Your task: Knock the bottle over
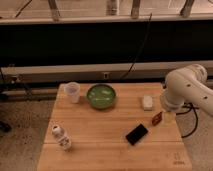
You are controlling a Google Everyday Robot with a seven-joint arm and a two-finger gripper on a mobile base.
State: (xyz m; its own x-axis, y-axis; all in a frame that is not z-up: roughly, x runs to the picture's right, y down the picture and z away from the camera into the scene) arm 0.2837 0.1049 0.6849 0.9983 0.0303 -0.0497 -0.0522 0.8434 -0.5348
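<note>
The small white bottle [61,137] with a white cap and pale label is near the front left corner of the wooden table [100,150]. Its cap points to the far left, and I cannot tell whether it stands or lies. My gripper [168,116] hangs below the white arm [186,86] at the table's right edge, far to the right of the bottle and apart from it.
A translucent cup [73,92] stands at the back left, with a green bowl [101,96] beside it. A white block [147,102], a small reddish-brown item [157,118] and a flat black object [136,134] lie on the right half. A dark wall with cables runs behind.
</note>
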